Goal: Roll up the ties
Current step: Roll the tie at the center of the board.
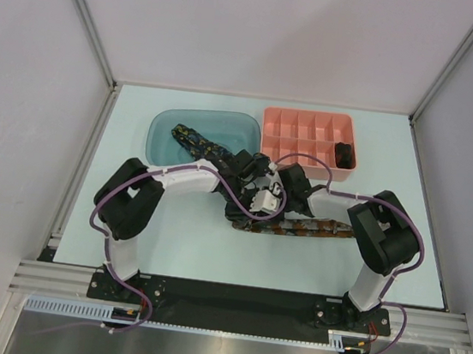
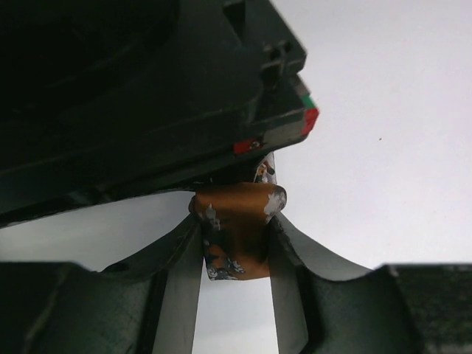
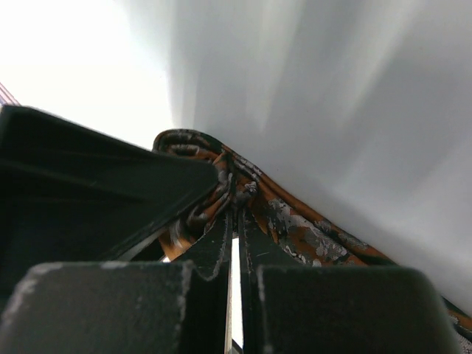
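The orange-brown-white flecked tie [image 1: 312, 229] lies stretched along the table, its left end lifted between both grippers. My left gripper [image 2: 236, 254] is shut on a folded or rolled end of this tie [image 2: 237, 225], which fills the gap between its fingers [image 2: 181, 295]. My right gripper [image 3: 236, 210] is shut on the same tie [image 3: 295, 228], pinching bunched fabric at its tips. In the top view the left gripper [image 1: 249, 179] and right gripper [image 1: 276, 190] meet at the table's middle. A navy tie with yellowish specks [image 1: 193, 141] lies in the blue tub [image 1: 163, 125].
A pink compartment tray [image 1: 297, 137] stands at the back right, with a small dark rolled bundle [image 1: 343, 152] in its right compartment. The blue tub is right behind the left gripper. White walls enclose the table on three sides.
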{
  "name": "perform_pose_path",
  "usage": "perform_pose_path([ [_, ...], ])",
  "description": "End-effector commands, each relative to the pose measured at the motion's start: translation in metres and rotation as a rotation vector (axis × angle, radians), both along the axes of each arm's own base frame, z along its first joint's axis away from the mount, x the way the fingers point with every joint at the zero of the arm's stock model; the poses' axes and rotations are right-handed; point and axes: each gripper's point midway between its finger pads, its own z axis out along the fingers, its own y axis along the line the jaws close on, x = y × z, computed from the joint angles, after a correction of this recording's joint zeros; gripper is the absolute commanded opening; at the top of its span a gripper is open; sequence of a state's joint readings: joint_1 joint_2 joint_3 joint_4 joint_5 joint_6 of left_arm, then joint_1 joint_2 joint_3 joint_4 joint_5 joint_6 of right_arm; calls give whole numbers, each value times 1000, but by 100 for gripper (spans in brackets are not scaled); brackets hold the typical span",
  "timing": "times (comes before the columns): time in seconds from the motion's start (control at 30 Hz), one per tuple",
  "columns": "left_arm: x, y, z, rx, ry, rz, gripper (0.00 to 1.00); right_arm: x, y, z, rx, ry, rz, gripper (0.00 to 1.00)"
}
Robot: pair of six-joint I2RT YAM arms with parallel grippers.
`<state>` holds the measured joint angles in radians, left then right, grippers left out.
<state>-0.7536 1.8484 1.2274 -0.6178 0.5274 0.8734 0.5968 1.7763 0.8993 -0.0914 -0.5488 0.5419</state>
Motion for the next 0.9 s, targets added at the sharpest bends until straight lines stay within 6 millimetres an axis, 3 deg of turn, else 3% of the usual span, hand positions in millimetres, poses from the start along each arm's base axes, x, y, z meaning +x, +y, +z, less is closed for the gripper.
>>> perform_pose_path([
  [0.0,-5,5,-15,58,9,-17,42,1,-2,17,41,-25,17,7],
  [0.23,-9,11,-24,90,21,-33,40,3,-21,46,107,-5,16,29],
  [0.43,-8,11,-23,90,20,-34,40,-4,-12,58,178,12,12,39],
  [0.67,-8,11,-23,89,16,-35,41,-4,-8,40,160,44,6,41],
  [0.87,-8,11,-22,85,13,-31,47,-2,-3,33,177,57,-1,29],
])
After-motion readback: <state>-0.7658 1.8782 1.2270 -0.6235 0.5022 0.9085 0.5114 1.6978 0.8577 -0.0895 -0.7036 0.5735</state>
